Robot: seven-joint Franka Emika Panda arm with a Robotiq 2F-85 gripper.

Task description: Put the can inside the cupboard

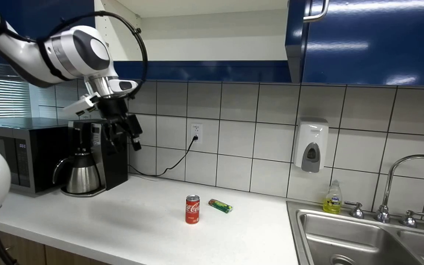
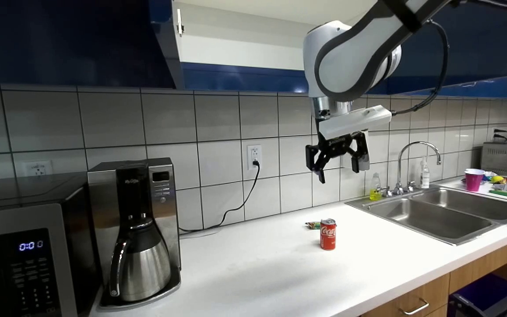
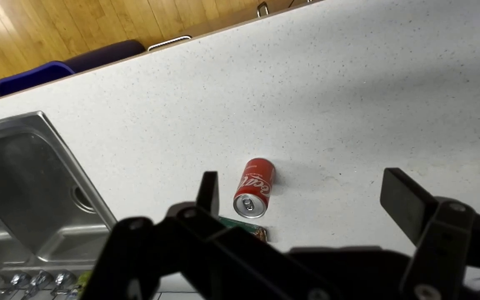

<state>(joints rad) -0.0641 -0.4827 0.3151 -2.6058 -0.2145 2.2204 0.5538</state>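
Note:
The red can [image 1: 192, 209] stands upright on the white counter, silver top up; it also shows in an exterior view [image 2: 328, 234] and in the wrist view [image 3: 256, 183]. The cupboard [image 1: 212, 71] is glossy dark blue on the wall above the counter. Its white interior shows open in both exterior views [image 2: 240, 75]. My gripper [image 1: 126, 142] is open and empty, high above the counter, pointing down; it also shows in an exterior view [image 2: 338, 169]. In the wrist view the can appears between the fingertips [image 3: 300, 187], nearer the left one, well below them.
A small flat green packet [image 1: 220, 205] lies just behind the can. The coffee maker [image 2: 165, 211] and microwave [image 2: 24, 246] stand at one end of the counter. The sink [image 1: 293, 228] with its faucet [image 1: 390, 180] is at the other. A soap dispenser [image 1: 311, 143] hangs on the wall.

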